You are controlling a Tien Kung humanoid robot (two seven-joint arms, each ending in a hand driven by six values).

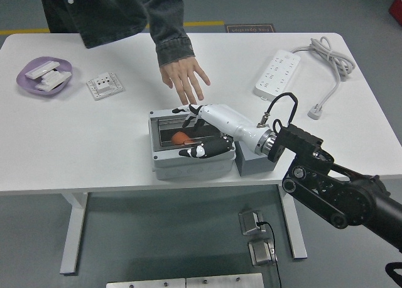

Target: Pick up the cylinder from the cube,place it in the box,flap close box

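Cylinder lies in the box, at ten o'clock from the right hand, whose spread fingers hold nothing.

One grey box, one orange cylinder, one grey cube. One purple dish, one power strip, one wall socket plate.

The tabletop is white, and on it the box is pale grey with a dark inside where the orange cylinder shows, beside a darker slate-grey cube. The right hand is white with black fingers on a black arm. A lilac dish, a white power strip and the person's dark denim sleeve complete the colours.
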